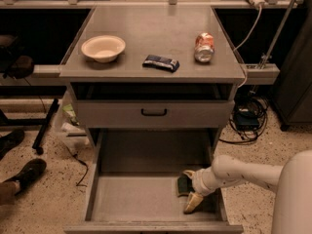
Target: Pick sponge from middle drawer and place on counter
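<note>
The sponge (183,185), dark green with a yellowish edge, lies on the floor of the open middle drawer (136,196), near its right wall. My gripper (189,188) reaches in from the right on the white arm, low inside the drawer. Its two yellowish fingers (193,203) are spread apart, one behind the sponge and one in front of it, so the sponge sits between them at their tips. The gripper is open and I cannot tell whether it touches the sponge. The counter (156,30) is the grey top of the cabinet above.
On the counter stand a cream bowl (103,48), a dark blue snack wrapper (161,62) and a tipped red can (204,47). A shut drawer front with a black handle (154,112) is above the open drawer. Shoes (22,177) lie at left, cables (248,121) at right.
</note>
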Controlling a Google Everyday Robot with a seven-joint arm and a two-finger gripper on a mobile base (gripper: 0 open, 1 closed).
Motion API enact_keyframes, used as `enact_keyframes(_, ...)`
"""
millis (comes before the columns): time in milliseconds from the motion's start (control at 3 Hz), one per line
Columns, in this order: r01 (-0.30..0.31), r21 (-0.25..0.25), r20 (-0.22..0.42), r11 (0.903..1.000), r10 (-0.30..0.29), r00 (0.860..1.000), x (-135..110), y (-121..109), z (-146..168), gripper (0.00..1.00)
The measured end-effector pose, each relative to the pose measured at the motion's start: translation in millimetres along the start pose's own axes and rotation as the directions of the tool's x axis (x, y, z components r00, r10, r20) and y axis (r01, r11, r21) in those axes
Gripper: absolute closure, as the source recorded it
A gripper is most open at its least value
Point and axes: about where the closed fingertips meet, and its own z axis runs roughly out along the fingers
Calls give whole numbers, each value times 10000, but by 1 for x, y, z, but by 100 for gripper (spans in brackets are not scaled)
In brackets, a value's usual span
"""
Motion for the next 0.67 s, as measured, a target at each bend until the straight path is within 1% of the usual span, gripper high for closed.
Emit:
enact_keyframes(333,-65,204,3,9998,65,10000,-2,1,-4,42)
enact_keyframes(667,181,684,-9,9975,-181,9998,-19,3,-26,66)
